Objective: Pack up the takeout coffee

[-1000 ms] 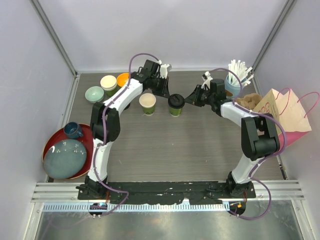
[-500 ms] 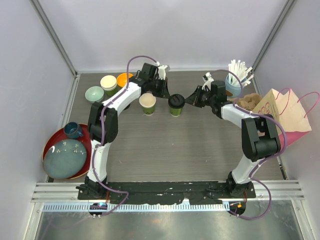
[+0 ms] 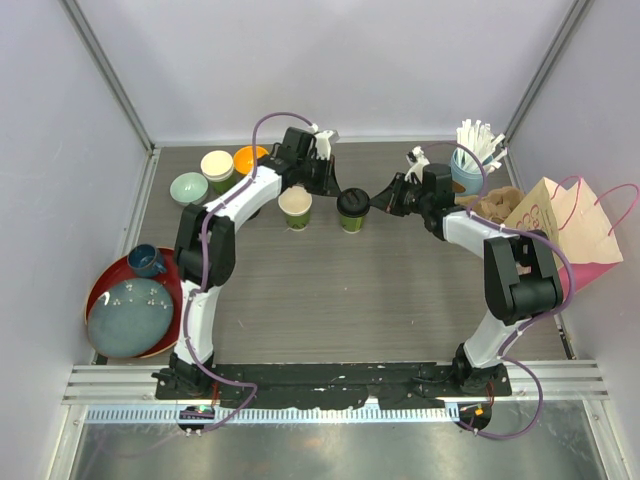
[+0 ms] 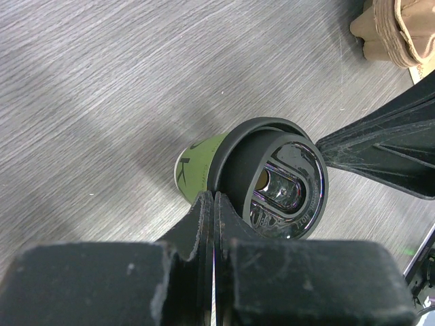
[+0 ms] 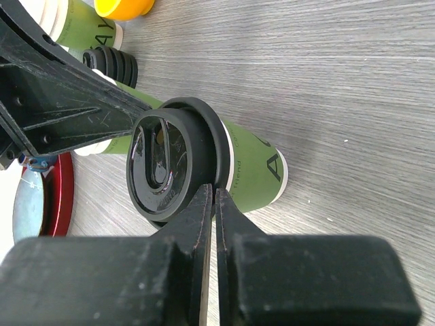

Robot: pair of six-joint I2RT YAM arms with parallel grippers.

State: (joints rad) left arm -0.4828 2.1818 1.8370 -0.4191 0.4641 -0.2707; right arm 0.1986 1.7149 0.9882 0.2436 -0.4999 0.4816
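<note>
One green takeout coffee cup (image 3: 351, 210) with a black lid (image 4: 285, 183) stands mid-table. A second green cup (image 3: 295, 207) stands open just to its left, with no lid on it. My left gripper (image 3: 337, 192) is shut, its tips (image 4: 214, 198) resting against the lid's left rim. My right gripper (image 3: 373, 199) is shut too, its tips (image 5: 215, 191) pressed on the lid's rim (image 5: 204, 136) from the other side. Nothing is clamped between either pair of fingers.
A brown cup carrier (image 3: 497, 203) and a paper bag (image 3: 572, 232) sit at the right. A light-blue cup of straws (image 3: 468, 168) stands behind them. An orange bowl (image 3: 246, 157), a cream-topped cup (image 3: 216, 165) and a mint bowl (image 3: 189, 187) are back left. A red tray (image 3: 108, 285) with dishes is at the left.
The right gripper's fingers have closed the last bit at the lid's rim. The left arm has shifted slightly at the lid; both cups stay where they were.
</note>
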